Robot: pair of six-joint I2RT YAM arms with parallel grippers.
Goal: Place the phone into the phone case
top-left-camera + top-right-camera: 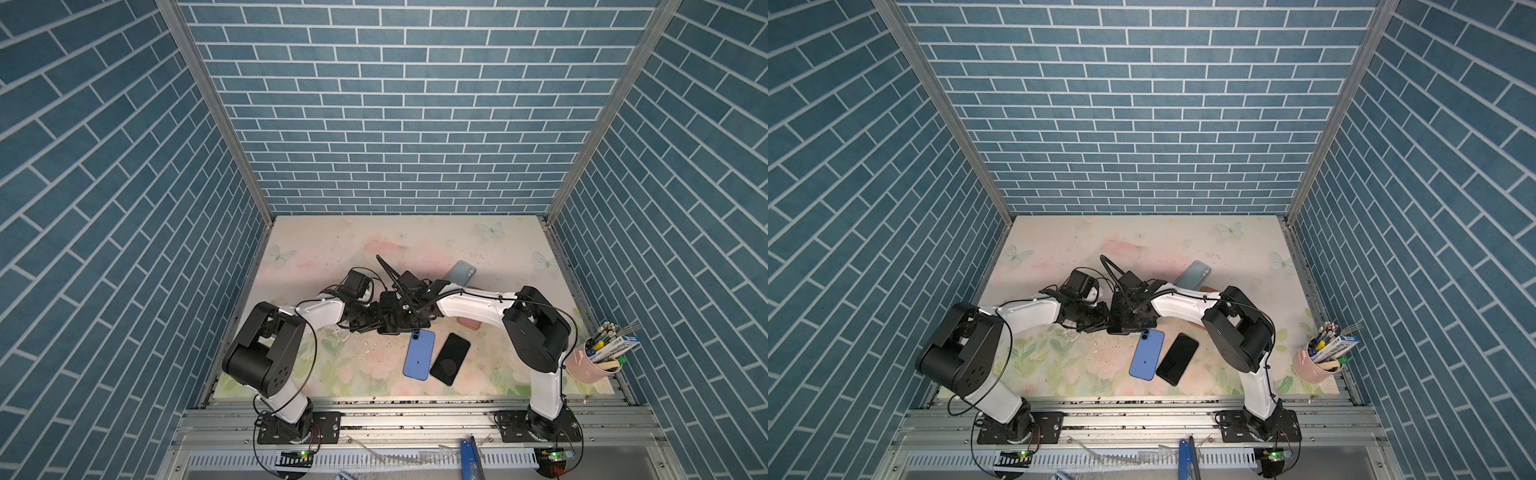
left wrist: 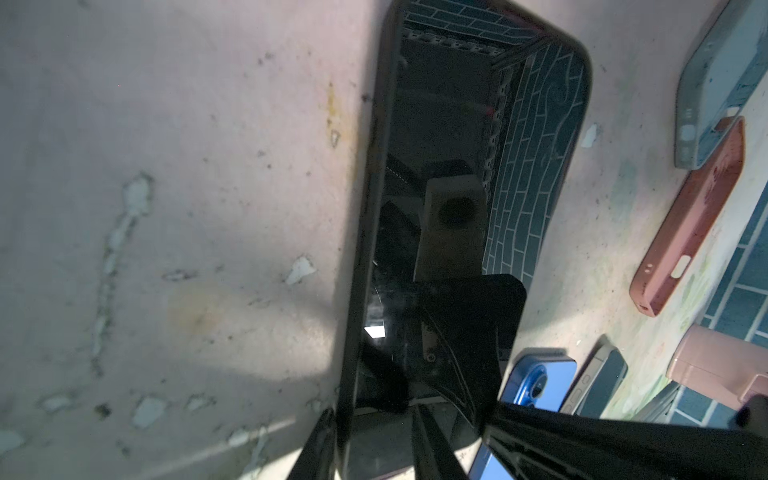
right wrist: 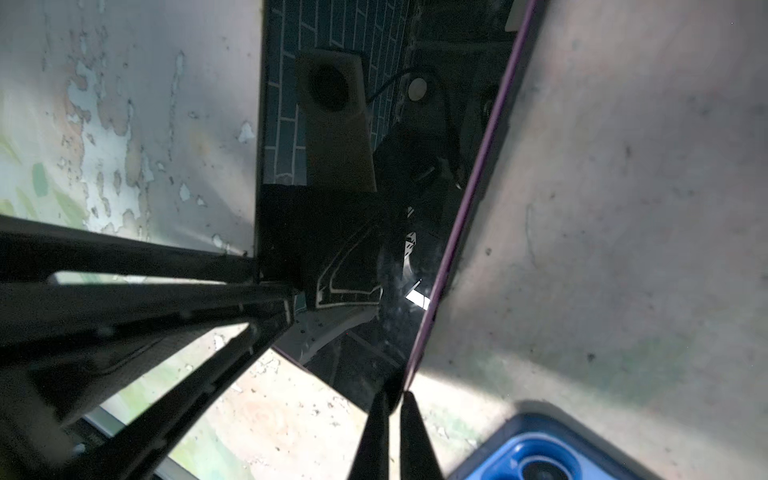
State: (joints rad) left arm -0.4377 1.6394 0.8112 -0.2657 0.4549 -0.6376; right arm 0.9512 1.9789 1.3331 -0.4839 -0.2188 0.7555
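cup (image 1: pixel 590 370) near right: pens (image 1: pixel 610 341) inside | left arm (image 1: pixel 316 312), right arm (image 1: pixel 469 308): bent inward, meeting mid-table | left gripper (image 2: pixel 411 415): clamps phone (image 2: pixel 436 124) at one edge | right gripper (image 3: pixel 392 401): pinched on phone's corner

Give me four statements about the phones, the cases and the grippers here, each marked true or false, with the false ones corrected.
1. The left gripper and right gripper both grip the dark-screened phone. True.
2. The blue phone lies screen up. False: its back faces up, camera lens showing.
3. A pink cup holding pens stands at the table's right edge. True.
4. The pink case is clamped in the left gripper. False: it rests on the table, apart from both grippers.
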